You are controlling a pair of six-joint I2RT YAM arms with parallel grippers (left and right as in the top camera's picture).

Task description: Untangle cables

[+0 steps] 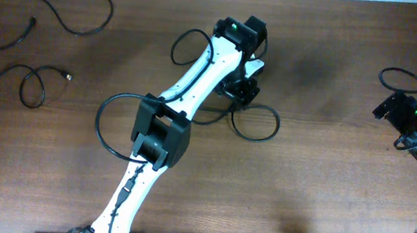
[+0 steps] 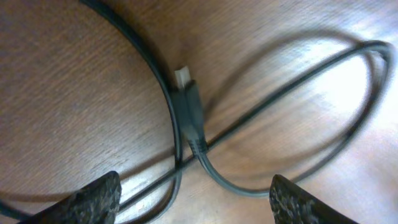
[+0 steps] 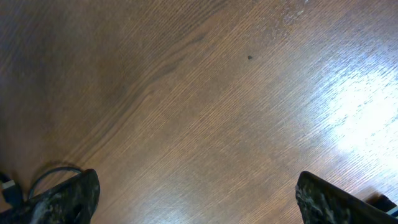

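One black cable (image 1: 277, 128) lies looped near the middle of the table (image 1: 324, 198), crossing over itself, its small plug end (image 2: 186, 99) flat on the wood. Above it, the left arm's jaws stand wide apart on either side of the plug, holding nothing. Two more cables (image 1: 44, 87) curve loosely at the table's far left, well apart from the loop. The right arm's jaws, over bare wood at the right side, gape wide and grip nothing.
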